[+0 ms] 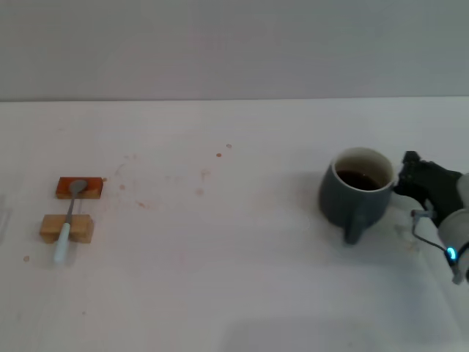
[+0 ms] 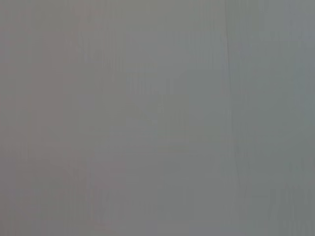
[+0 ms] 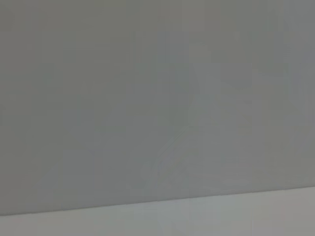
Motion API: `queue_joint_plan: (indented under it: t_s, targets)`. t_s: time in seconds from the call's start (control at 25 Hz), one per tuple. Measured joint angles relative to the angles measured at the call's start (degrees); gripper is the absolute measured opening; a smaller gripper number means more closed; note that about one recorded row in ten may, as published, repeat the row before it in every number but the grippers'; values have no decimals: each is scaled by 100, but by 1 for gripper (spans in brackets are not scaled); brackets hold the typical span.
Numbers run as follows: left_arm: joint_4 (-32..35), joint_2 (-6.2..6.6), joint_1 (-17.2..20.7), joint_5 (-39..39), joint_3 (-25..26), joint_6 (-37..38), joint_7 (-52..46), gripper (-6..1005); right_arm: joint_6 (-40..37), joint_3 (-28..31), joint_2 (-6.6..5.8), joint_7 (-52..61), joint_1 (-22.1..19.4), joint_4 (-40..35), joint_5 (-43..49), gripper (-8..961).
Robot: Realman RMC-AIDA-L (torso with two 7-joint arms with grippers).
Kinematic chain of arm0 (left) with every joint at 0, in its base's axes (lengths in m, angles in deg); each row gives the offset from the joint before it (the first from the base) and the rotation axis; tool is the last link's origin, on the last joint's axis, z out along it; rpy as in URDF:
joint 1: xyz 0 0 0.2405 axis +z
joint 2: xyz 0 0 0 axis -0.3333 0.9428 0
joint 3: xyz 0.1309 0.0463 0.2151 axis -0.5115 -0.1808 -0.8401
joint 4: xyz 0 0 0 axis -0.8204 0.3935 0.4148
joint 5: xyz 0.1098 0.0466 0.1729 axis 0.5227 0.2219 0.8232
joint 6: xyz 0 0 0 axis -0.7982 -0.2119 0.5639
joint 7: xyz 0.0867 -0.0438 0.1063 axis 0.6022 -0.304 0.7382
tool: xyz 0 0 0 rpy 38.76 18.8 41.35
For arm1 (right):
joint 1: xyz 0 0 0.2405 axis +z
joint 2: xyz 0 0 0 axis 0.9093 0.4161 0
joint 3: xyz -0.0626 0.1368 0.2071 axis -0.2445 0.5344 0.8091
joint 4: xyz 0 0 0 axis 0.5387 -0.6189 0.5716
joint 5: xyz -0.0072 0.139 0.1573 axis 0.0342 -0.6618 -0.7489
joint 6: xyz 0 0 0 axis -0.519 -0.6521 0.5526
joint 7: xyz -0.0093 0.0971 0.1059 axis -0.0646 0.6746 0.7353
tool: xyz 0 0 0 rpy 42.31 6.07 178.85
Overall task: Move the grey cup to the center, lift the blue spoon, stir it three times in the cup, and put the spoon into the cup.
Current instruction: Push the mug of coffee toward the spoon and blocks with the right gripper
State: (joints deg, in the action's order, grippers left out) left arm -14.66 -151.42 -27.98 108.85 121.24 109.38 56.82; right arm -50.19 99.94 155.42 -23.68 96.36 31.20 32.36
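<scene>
The grey cup point(image 1: 357, 193) stands upright on the white table at the right, its handle toward the front and dark liquid inside. My right gripper point(image 1: 407, 178) is at the cup's right side, close to its rim; whether it touches the cup I cannot tell. The blue spoon point(image 1: 69, 221) lies far left across two blocks, its metal bowl on the red-brown block point(image 1: 79, 188) and its shaft over the tan block point(image 1: 67, 228), with the pale blue handle pointing to the front. My left gripper is out of view. Both wrist views show only plain grey surface.
The white table point(image 1: 234, 242) spreads wide between the spoon and the cup, with a few small brown specks point(image 1: 218, 155) near the middle back. A grey wall stands behind the table's far edge.
</scene>
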Motion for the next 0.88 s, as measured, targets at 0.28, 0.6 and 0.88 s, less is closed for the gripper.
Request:
queue_joint_plan:
  t_s: [0.28, 0.6, 0.88]
  targets:
    - [0, 1, -2, 0, 0, 0, 6, 778, 111, 0, 9, 0, 92, 245, 311, -1]
    - [-1, -1, -2, 0, 0, 0, 8, 774, 309, 0, 11, 0, 198, 523, 701, -1]
    - [0, -7, 4, 0, 0, 10, 9, 770, 394, 0, 19, 1, 243, 749, 998, -1]
